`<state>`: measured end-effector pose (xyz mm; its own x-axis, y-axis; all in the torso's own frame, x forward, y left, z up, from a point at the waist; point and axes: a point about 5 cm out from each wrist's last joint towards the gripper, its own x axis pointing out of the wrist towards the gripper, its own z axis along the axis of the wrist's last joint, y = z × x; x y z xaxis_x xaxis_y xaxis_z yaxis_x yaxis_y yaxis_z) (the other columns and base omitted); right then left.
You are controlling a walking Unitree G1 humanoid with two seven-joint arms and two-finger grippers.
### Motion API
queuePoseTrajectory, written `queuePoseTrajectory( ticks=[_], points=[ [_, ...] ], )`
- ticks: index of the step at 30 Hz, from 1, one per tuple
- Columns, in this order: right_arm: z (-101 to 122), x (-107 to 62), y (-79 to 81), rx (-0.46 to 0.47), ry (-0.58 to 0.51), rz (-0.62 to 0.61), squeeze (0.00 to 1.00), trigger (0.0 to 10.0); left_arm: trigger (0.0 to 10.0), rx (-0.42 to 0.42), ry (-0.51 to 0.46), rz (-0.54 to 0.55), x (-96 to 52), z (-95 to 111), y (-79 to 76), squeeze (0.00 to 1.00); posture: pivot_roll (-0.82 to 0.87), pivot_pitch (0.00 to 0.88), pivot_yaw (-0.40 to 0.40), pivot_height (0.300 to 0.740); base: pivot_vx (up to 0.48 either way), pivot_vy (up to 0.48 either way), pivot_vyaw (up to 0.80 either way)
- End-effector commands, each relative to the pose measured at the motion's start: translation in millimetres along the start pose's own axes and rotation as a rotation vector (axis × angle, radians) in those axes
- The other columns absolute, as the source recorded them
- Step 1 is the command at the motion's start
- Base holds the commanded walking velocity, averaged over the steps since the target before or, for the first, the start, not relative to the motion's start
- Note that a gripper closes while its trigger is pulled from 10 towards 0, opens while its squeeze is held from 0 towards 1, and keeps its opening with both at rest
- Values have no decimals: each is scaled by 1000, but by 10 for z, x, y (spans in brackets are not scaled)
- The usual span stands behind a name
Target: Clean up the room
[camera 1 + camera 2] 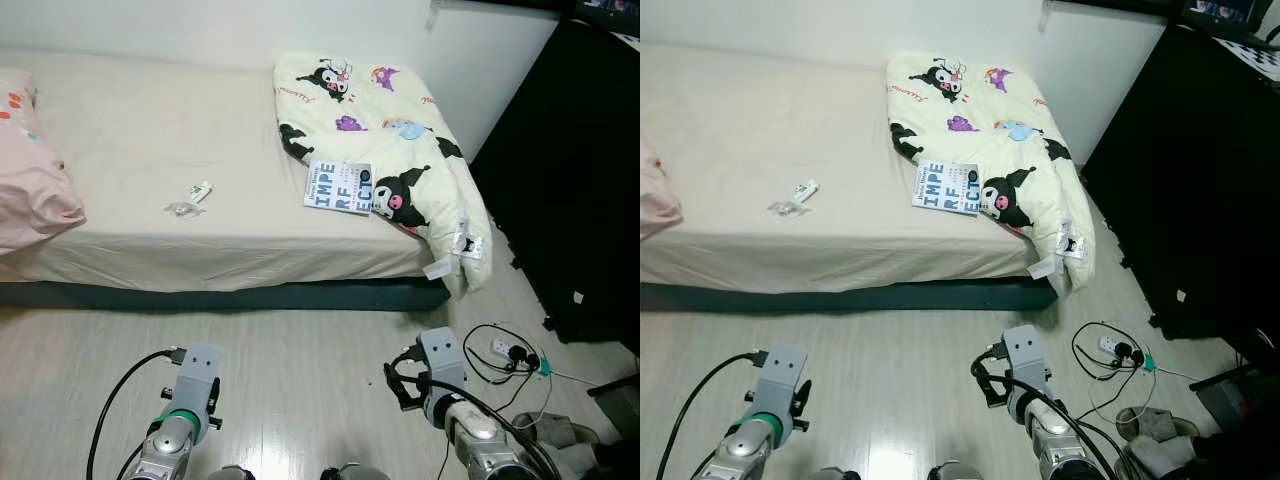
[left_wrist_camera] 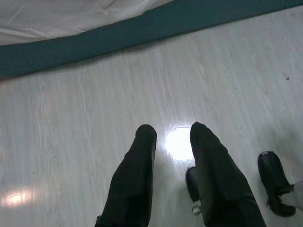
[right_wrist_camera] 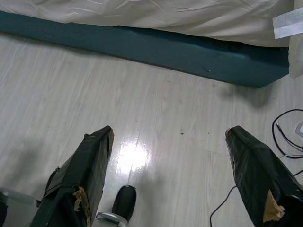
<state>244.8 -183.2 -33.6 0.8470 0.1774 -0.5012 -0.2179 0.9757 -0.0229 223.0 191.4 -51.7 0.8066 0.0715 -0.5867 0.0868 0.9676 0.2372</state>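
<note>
Book (image 1: pixel 338 187) and wrapper (image 1: pixel 187 202) lie on the bed (image 1: pixel 150 140), far beyond both low grippers: left (image 2: pixel 173 137) nearly together, right (image 3: pixel 169 135) wide apart

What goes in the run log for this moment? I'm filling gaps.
stage: facing bed | on bed: book, wrapper, blanket | left tool: open, over floor | right tool: open, over floor
</note>
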Motion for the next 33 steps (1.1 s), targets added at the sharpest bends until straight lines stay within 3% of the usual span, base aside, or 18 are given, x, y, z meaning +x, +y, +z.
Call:
queuePoseTrajectory(
  ticks=[1, 12, 17, 33],
  points=[
    [-69, -37, -25, 16, 18, -13, 0, 10000, 10000, 7, -18, -21, -1, 18, -51, 0, -38, 0, -38, 740, 0, 0, 587],
    [-35, -14, -5, 20, 5, -22, 0, 10000, 10000, 10, -97, 4, 80, 269, -29, 0, -34, 0, -40, 740, 316, 0, 778],
    [-34, -18, -32, 17, 8, -29, 0, 10000, 10000, 6, -97, 18, 80, 267, -1, 0, -27, 0, -44, 740, 480, 0, 781],
    [18, 12, -16, 53, -8, -10, 0, 10000, 10000, 13, -87, 27, 85, 260, 10, 0, -36, 0, -41, 740, 480, 0, 0]
  ],
)
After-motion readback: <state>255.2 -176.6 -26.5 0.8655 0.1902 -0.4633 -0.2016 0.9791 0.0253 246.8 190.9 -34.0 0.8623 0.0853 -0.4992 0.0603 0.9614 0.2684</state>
